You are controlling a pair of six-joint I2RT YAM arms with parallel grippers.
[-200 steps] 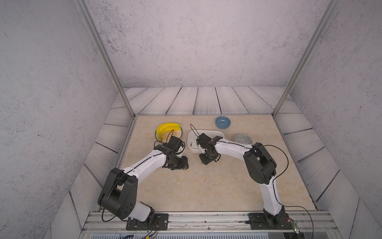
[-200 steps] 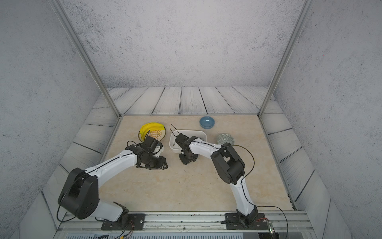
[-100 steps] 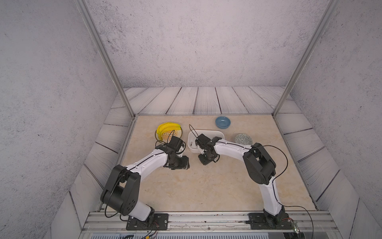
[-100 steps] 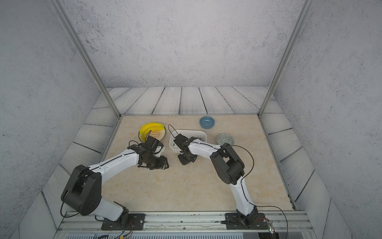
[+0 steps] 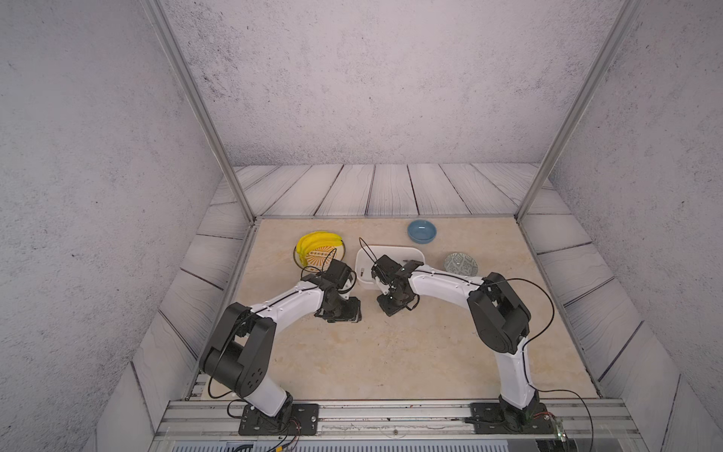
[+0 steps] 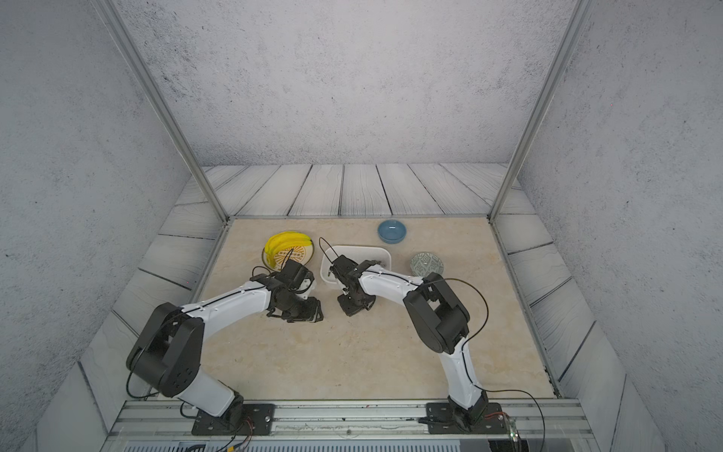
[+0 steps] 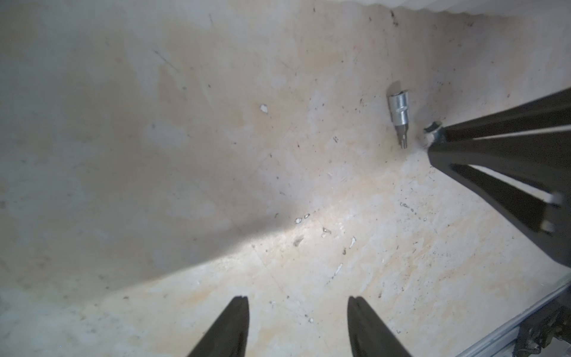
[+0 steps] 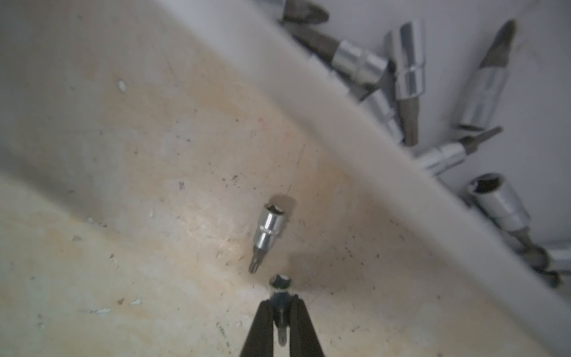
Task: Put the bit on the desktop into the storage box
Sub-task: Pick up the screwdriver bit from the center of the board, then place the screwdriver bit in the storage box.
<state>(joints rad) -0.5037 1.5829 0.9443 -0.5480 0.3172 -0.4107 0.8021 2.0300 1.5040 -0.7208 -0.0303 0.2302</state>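
Bit point(image 8: 280, 282) was pinched in my right gripper point(image 8: 281, 301); another bit point(image 8: 268, 235) lay on the desk point(image 8: 139, 154). Next, I judged, it needed lifting over the storage box point(image 8: 324, 102) rim. Left gripper point(image 7: 298, 299) stood open.

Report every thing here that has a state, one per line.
right gripper, shut on held bit
loose bit, lying on its side on the desktop
left gripper, open and empty
storage box, uncovered, several bits inside
blue bowl, empty
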